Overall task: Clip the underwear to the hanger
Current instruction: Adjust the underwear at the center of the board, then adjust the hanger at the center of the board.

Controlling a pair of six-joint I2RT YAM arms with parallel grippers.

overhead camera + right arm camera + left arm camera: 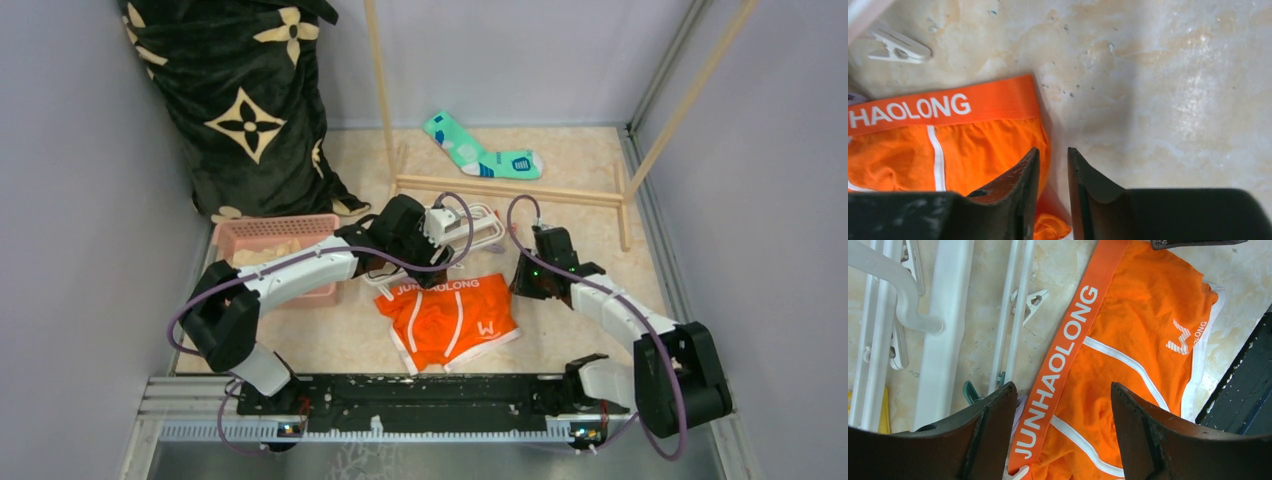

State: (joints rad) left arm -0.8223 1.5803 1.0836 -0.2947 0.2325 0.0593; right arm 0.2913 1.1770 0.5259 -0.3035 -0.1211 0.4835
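Note:
The orange underwear (447,322) lies flat on the floor, its "JUNHAOLONG" waistband toward the back. The white hanger (480,228) lies flat just behind it, partly hidden by my left arm. My left gripper (402,274) hovers over the waistband's left end. In the left wrist view it (1063,387) is wide open and empty, astride the waistband lettering of the underwear (1133,315); hanger bars (945,315) and a white clothespin (1031,302) lie to the left. My right gripper (1053,150) is narrowly open over the underwear's right edge (983,145), also seen from above (523,285).
A pink basket (318,226) with a cream cloth (268,253) sits at the left. A black flowered bundle (245,100) stands behind it. A teal sock (480,155) lies beyond the wooden rack's base bar (510,189). Grey walls close in on both sides.

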